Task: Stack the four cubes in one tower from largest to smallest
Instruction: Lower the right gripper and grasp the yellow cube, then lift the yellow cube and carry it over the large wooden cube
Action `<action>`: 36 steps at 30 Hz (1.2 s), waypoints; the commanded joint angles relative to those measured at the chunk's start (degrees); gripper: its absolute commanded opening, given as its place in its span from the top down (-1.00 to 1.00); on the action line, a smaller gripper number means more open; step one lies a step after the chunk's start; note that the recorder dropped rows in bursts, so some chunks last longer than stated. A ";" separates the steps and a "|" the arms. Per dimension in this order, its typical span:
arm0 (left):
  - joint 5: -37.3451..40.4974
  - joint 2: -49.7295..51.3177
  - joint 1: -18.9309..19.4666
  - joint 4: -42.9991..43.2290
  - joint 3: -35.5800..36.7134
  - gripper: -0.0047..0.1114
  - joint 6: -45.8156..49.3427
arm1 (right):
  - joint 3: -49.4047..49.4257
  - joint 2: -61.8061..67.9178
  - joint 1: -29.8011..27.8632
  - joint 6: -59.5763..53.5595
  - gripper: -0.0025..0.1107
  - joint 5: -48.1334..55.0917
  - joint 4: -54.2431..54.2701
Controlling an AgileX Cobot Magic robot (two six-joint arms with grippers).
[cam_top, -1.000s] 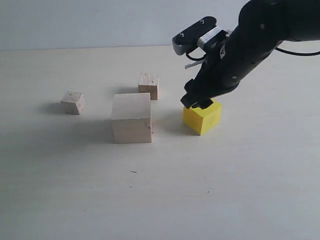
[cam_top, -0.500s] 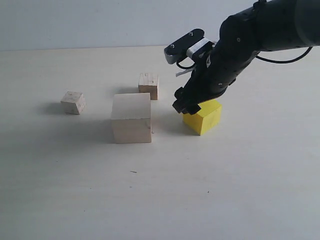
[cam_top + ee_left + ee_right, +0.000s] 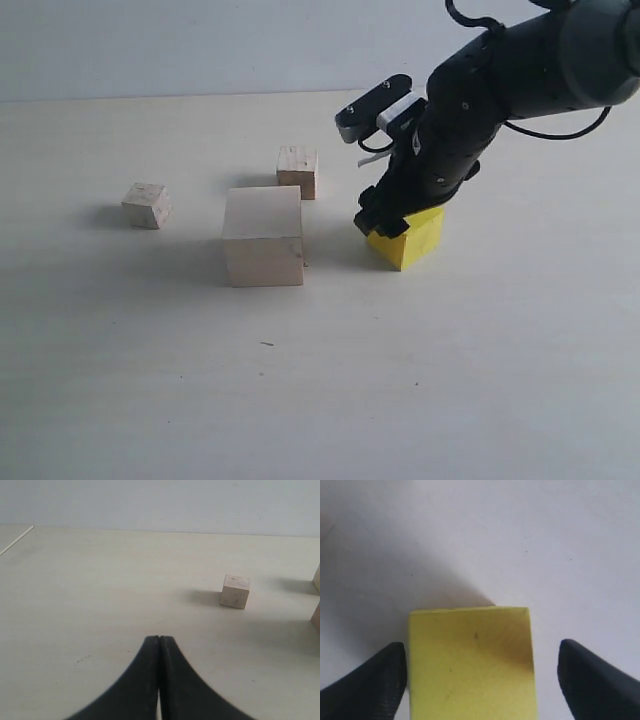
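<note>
Straddling the yellow cube, the right gripper stands spread, while the left gripper is pressed together.

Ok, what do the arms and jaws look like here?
The right arm is glossy black with rounded joints, a thin black cable looping off it, and a grey camera bracket with white parts near the wrist. Both sets of jaws are matte black and tapered. The left arm is out of view.
</note>
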 commanded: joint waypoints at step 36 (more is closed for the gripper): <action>-0.67 -0.37 -0.03 -0.45 0.03 0.92 -0.23 | -13.78 -13.77 9.51 -10.78 0.96 20.74 19.98</action>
